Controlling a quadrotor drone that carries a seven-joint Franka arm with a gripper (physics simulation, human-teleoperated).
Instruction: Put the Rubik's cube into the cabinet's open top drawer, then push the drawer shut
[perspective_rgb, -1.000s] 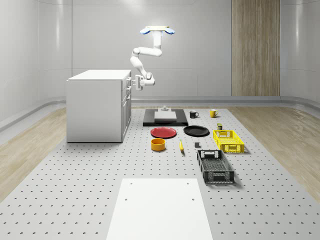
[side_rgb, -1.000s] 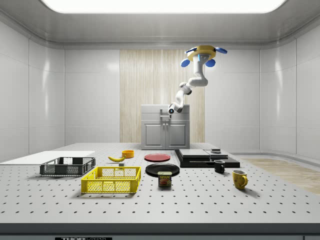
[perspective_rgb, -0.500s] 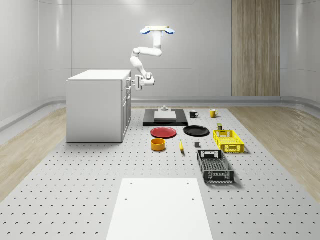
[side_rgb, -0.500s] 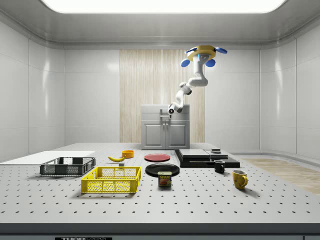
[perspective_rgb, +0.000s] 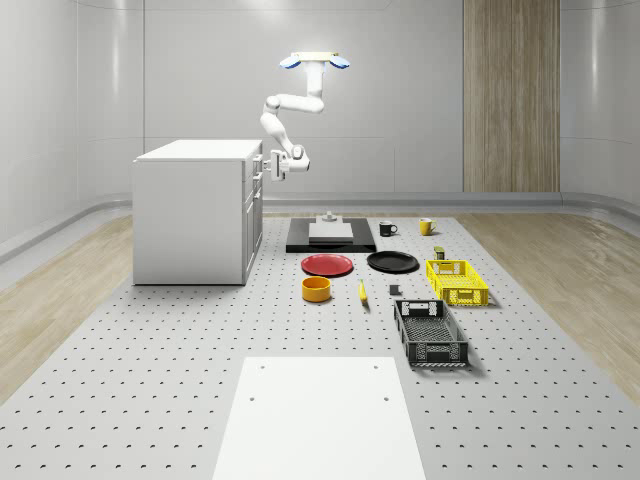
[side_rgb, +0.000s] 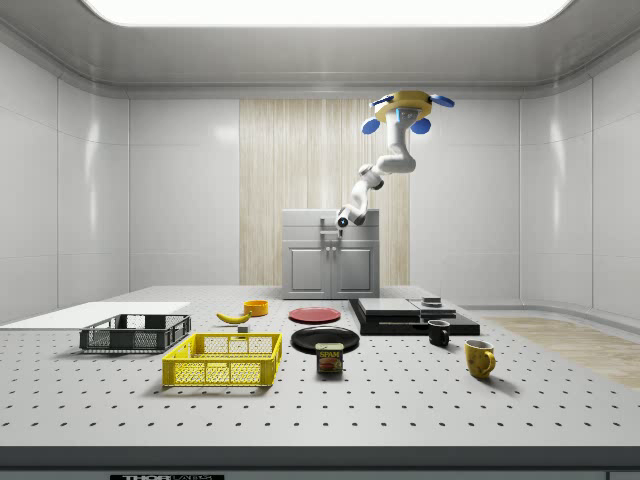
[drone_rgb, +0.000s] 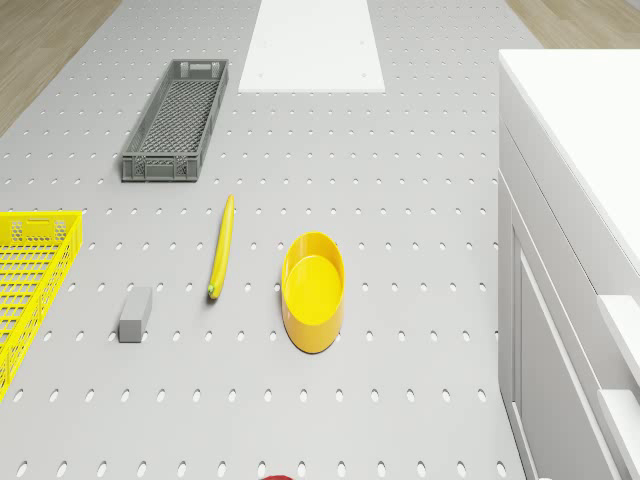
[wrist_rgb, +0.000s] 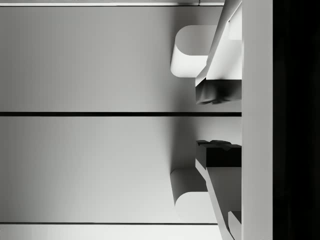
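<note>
The white cabinet (perspective_rgb: 195, 210) stands at the whole-scene view's left, and its top drawer front (wrist_rgb: 100, 60) looks flush with the fronts below it. The drone (perspective_rgb: 314, 61) hovers high to the right of the cabinet, over the black slab. Its arm bends down and leftward, holding the gripper (perspective_rgb: 270, 166) against the top drawer's front. In the wrist view the gripper (wrist_rgb: 218, 121) is open, its two dark fingertips (wrist_rgb: 217, 92) apart with nothing between them, close beside the drawer's white handle bar (wrist_rgb: 257, 120). The side view puts the gripper (side_rgb: 341, 222) at the cabinet's (side_rgb: 330, 262) upper front.
On the table lie a red plate (perspective_rgb: 328, 265), black plate (perspective_rgb: 392, 262), yellow bowl (drone_rgb: 313, 292), banana (drone_rgb: 221, 248), grey block (drone_rgb: 135, 314), yellow basket (perspective_rgb: 457, 282), grey crate (drone_rgb: 178, 118), two mugs and a black slab (perspective_rgb: 330, 236). A white sheet (perspective_rgb: 315, 415) lies in front.
</note>
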